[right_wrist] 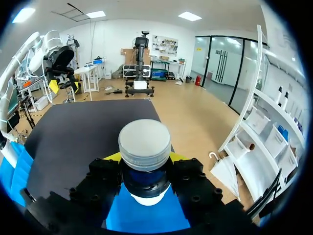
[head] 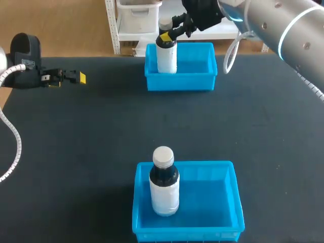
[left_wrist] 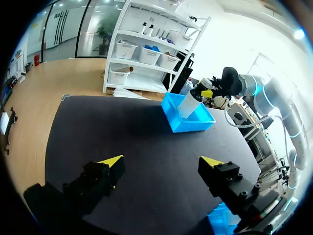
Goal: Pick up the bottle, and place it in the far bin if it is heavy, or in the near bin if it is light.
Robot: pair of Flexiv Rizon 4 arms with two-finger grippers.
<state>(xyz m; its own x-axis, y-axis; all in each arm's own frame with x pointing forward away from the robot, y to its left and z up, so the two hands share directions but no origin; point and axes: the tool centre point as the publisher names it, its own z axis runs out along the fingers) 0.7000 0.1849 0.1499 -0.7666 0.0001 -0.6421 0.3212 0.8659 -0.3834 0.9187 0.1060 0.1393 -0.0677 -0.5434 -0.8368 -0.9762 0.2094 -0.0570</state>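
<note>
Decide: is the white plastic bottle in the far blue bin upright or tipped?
Upright: the white plastic bottle stands vertical, right gripper shut on its neck.

Light is bright and even, falling from above. The bench (head: 76, 152) is matte black and dull, with faint shadows. Soft shade lies along the inner walls of the near bin (head: 202, 163), beside the near bottle (head: 164, 190). The right arm (head: 283, 25) shows a pale sheen on its silver shell. The left jaws look dark, only their yellow tips (left_wrist: 111, 160) lit. The cap (right_wrist: 145, 144) of the far bottle (right_wrist: 144, 197) is evenly lit, with deep shade beneath it.
</note>
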